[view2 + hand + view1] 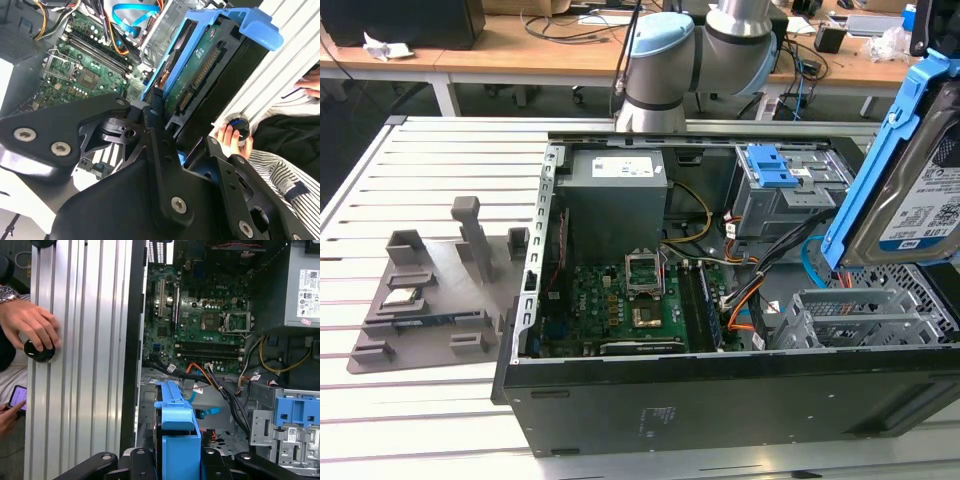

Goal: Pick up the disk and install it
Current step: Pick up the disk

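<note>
Fixture tray: a grey moulded tray (pixel 430 290) lies on the slatted metal desk (pixel 420 170) at the exterior view's left, well apart from the action.
Computer case: an open tower (pixel 720 410) lies on its side mid-desk, its green motherboard (pixel 620 295) exposed, the grey power supply (pixel 615 190) behind it.
Latch plate: a ribbed blue plate (pixel 772 165) sits on the bay further to the exterior view's right.
Drive cage: a perforated metal cage (pixel 860 320) occupies the case's end at the exterior view's right.
Disk: the silver drive (pixel 930 200) in its blue bracket hangs in the air above that cage, touching neither cage nor case.
Long axis: steeply tilted, running from lower left to upper right in the exterior view — label face to that camera, the bracket's blue tab uppermost. In the second wrist view its green circuit-board face (pixel 200 65) shows, with the far end pointing away from the wrist over the case interior.
Gripper: the black gripper (pixel 181 126) is clamped on the disk's near end, one finger on each side of the bracket.
Hand: a person's hand (pixel 30 320) rests on a black knob (pixel 40 352) on the desk beside the case.
</note>
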`<action>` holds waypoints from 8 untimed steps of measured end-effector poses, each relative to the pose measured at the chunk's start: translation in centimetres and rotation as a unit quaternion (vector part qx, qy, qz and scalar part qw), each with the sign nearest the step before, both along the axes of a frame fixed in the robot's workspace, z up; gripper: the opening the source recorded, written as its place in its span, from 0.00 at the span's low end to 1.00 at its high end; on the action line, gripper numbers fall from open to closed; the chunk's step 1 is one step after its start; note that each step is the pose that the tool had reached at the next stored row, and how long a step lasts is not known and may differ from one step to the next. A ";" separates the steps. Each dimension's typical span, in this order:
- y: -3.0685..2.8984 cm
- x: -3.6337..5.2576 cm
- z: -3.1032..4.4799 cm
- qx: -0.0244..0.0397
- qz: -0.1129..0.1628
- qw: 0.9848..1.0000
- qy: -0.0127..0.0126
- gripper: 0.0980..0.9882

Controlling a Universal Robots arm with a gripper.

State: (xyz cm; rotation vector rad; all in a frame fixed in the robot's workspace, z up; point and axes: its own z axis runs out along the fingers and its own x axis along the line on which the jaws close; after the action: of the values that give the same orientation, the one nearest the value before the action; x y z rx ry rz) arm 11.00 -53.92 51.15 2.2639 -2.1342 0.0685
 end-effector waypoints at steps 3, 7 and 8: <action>0.36 0.19 -0.44 -0.001 0.000 1.000 0.000 0.30; 0.80 0.43 -1.10 -0.002 0.000 1.000 0.000 0.30; 0.93 0.51 -1.28 -0.002 0.000 1.000 0.000 0.30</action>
State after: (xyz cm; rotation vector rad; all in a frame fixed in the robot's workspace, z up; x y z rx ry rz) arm 11.51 -52.99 49.87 2.2615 -2.1320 0.0729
